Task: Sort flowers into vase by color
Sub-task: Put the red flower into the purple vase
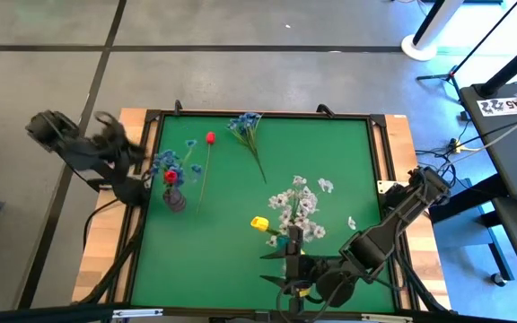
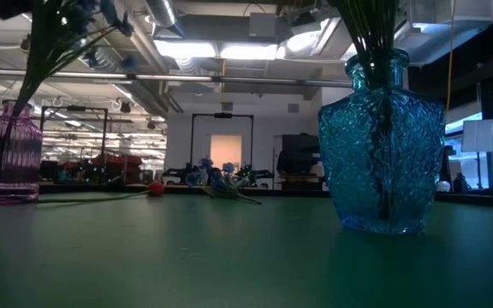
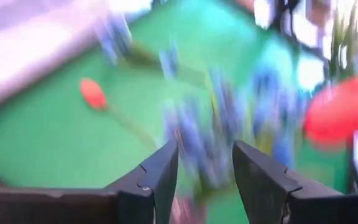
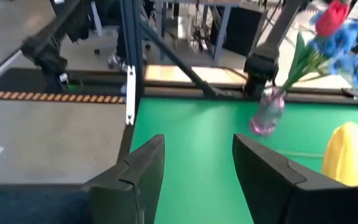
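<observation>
We are looking first at the left gripper, whose two dark fingers are standing apart with nothing between them, hanging high over the left edge of the green mat, off to the left of the pink vase; its own wrist view is smeared, so we are only guessing that the blurred blue shapes beyond the fingers are the blossoms already standing in that vase. In the vase we are seeing a red bud among blue sprigs, which in the right wrist view are showing as a leaning bunch over the clear pink glass. We are judging that the left arm is at the release end of a placing step, a stem just dropped in. Farther out on the mat, a second red tulip is lying flat with its stalk running back toward the vase, and a loose blue sprig is lying near the far edge. The right gripper is waiting at the near edge, its fingers also parted and empty, beside the blue vase that is holding the white sprigs and a yellow bud. The next move is calling for the left arm to travel to the lying red tulip or the blue sprig, and pinch its thin stalk low against the mat.
</observation>
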